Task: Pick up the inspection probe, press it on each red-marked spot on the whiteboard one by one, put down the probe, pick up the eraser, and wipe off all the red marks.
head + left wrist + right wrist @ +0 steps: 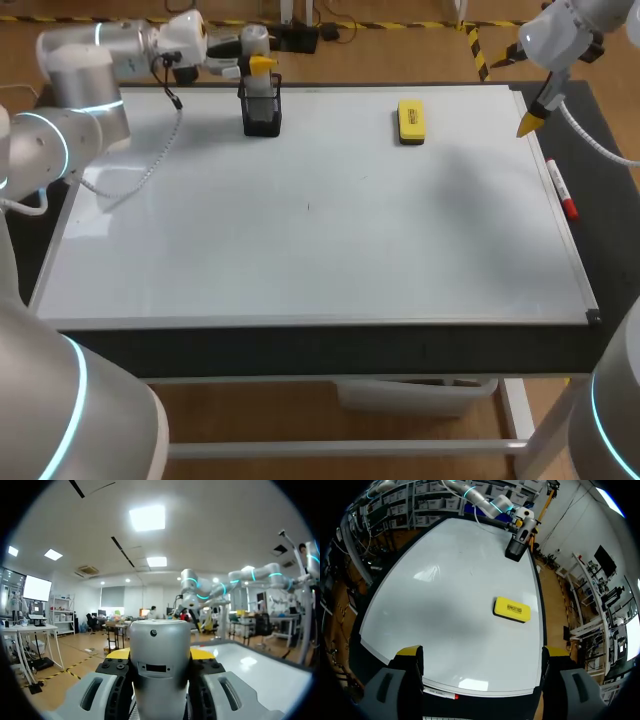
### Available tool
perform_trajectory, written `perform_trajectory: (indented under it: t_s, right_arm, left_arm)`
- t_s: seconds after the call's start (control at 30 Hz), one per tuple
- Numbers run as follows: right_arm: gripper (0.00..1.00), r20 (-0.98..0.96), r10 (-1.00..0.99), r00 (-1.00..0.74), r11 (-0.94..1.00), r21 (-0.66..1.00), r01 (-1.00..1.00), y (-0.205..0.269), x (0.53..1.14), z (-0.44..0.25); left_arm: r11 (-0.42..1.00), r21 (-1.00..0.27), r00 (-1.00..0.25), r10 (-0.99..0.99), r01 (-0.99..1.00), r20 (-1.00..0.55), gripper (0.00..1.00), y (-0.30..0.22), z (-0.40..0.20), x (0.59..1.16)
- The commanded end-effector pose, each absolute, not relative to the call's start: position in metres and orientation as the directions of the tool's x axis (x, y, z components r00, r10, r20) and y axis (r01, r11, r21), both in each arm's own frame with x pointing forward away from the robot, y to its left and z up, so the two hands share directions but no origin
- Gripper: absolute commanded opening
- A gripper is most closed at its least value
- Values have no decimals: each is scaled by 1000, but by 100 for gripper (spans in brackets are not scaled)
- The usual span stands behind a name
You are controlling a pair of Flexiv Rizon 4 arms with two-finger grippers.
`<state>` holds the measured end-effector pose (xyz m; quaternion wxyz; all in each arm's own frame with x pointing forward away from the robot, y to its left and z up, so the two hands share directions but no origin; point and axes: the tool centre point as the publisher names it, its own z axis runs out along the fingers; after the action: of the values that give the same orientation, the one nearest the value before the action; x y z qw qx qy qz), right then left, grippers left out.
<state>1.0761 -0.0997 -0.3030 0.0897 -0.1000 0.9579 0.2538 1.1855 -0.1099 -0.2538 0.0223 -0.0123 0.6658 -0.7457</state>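
Nearest you, a red-capped marker lay along the whiteboard's right frame, just off the writing surface. Farther along that frame, your right gripper hung above the whiteboard's far right corner. In the right wrist view its fingers stood wide apart with nothing between them, and the board showed beneath.

The yellow eraser lay flat on the whiteboard close to its far edge, right of the middle and well apart from both grippers.

Left of the middle, a black holder stood upright on the whiteboard at that same far edge. Your left gripper sat directly over it, reaching in from the whiteboard's far left corner. It was clamped on the inspection probe, a silver cylinder held upright between the two fingers. The probe's lower end sat inside the holder.
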Motion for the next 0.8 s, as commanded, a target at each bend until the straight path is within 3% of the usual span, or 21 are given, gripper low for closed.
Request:
perform_trajectory:
  t_s: [0.03, 0.53, 0.57, 0.63, 0.67, 0.8]
  right_arm:
    - [100, -220, -149, -964, 853, 465, -237, -100, 1076, -302]
    - [100, -220, -149, -964, 853, 465, -237, -100, 1076, -302]
    - [100, -220, -149, -964, 853, 465, -237, -100, 1076, -302]
    - [100, -220, -149, -964, 853, 465, -237, -100, 1076, -302]
    - [100, -220, -149, -964, 853, 465, -237, -100, 1076, -302]
    - [100, -220, -149, -964, 853, 465, -237, -100, 1076, -302]
  left_arm:
    - [-127, -992, -999, 44, 17, -23, 0, -110, -261, 1194]
    - [-136, -990, -999, 42, 22, -28, 0, -112, -267, 1195]
    - [-137, -990, -999, 42, 21, -27, 6, -112, -267, 1195]
    - [-138, -990, -999, 40, 22, -27, 84, -111, -267, 1194]
    - [-136, -990, -999, 33, 22, -27, 100, -111, -267, 1193]
    - [-135, -991, -999, 25, 25, -29, 100, -106, -265, 1192]
